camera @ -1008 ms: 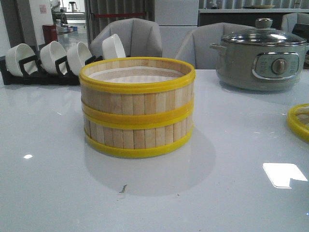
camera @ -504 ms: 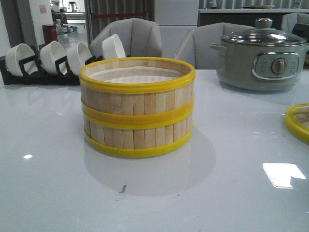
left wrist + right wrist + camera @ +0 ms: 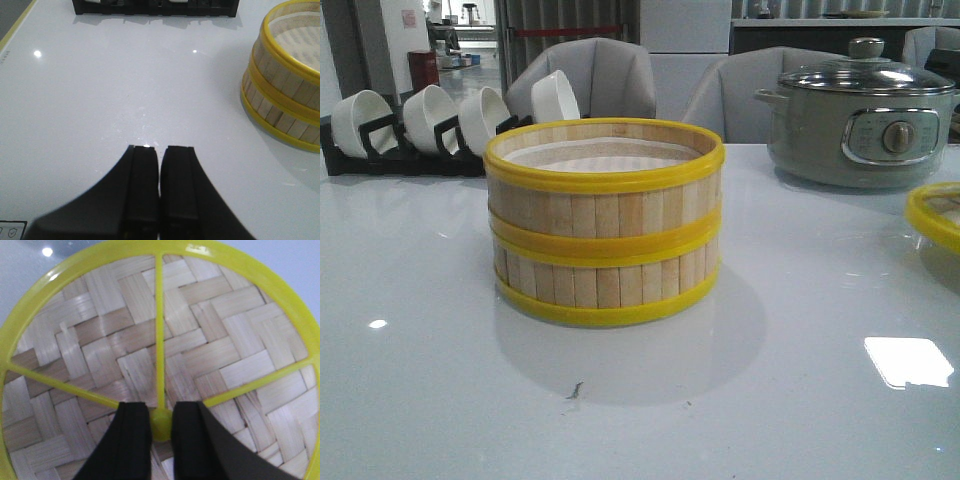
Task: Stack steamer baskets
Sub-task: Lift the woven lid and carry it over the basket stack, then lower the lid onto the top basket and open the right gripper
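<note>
At table's right edge, lid point(image 3: 935, 214) in right hand point(image 3: 161, 426).

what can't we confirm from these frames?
- Lid: front view's right edge cuts it off; only a rim arc shows.
- Right gripper: absent from front view; wrist view shows fingers flanking the yellow knob, contact unclear.
- Inside the stacked baskets: floor partly hidden by the near wall.

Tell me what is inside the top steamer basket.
Only a pale slatted floor shows inside the top steamer basket in the front and left wrist views; no food is visible. The near wall hides part of that floor.
</note>
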You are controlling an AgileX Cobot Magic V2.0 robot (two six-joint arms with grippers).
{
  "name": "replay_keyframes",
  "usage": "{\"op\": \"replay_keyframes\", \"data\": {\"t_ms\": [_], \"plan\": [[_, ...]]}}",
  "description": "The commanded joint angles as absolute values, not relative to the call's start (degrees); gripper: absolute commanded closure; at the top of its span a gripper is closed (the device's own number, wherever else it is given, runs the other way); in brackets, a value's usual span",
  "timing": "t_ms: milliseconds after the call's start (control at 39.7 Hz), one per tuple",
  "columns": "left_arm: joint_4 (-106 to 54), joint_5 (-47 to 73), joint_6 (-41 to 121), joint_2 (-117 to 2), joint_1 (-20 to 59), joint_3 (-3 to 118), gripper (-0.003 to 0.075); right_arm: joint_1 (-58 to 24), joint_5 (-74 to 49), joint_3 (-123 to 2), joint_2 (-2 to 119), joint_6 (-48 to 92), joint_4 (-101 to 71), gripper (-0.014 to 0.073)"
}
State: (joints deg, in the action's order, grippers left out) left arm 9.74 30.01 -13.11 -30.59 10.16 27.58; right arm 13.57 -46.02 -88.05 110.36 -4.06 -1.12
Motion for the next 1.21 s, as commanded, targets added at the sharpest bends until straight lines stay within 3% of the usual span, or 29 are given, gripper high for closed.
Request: {"op": "replay_keyframes", "data": {"t_ms": [0, 403, 756, 1184], "plan": [[10.1, 25.2, -13.6, -30.7, 10.0, 29.1, 0.0637, 11.8, -46.9, -94.7, 105.4, -4.0, -3.4, 0.0558], [10.1, 25.2, -13.6, -30.7, 10.0, 29.1, 0.0637, -3.6, -54.8, -110.8, 104.4, -1.3, -4.3, 0.0558], [10.1, 25.2, -13.6, -30.7, 10.0, 29.1, 0.0637, -19.6, -56.4, -116.5, 106.1, -0.8, -4.5, 0.0558], [10.1, 25.2, -13.6, -30.7, 10.0, 29.1, 0.0637, -29.1, -59.2, -126.2, 115.1, 1.3, -5.1, 0.0558]]}}
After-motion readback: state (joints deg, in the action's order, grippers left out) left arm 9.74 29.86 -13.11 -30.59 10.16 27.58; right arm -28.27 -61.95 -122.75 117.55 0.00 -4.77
